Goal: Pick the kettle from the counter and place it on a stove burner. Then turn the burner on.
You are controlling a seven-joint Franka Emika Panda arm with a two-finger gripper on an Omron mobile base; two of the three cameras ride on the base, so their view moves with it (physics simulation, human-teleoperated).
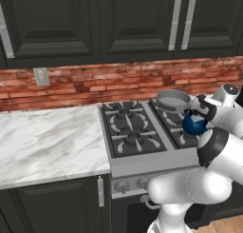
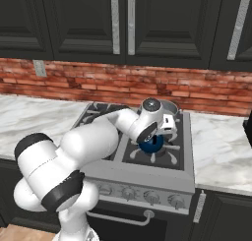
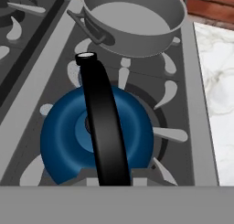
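The white arm bends up from its base in front of the oven, folds at the elbow and reaches out over the right side of the cooktop, wrist turned down. Its gripper (image 3: 108, 175) is closed tight on the thin black arched handle of the kettle (image 3: 64, 136), the two fingertips pinching the handle from either side right at the bottom of the hand view.

The kettle (image 2: 151, 144) is small, round and glossy blue, with a lighter blue disc at the centre of its top. Its handle runs as a black band up over the body and ends in a small white-capped tip. It sits over the front right stove burner (image 3: 171, 134), with the grate prongs fanning out from under it all round; whether it rests on them or hangs just above, I can't tell. From the left base view the kettle (image 1: 193, 124) shows just below the wrist.

Just behind it, on the rear right burner, stands a wider grey metal pan (image 3: 132, 19), its side handle pointing off to the left, close but apart. The two left burners (image 1: 130, 127) carry nothing. White marble counter (image 1: 47, 141) stretches away to the left of the stove and more lies to its right (image 2: 219, 146). A row of knobs (image 2: 147, 195) lines the stove front. Behind all runs a red brick backsplash (image 2: 98, 82), with dark cabinets above.
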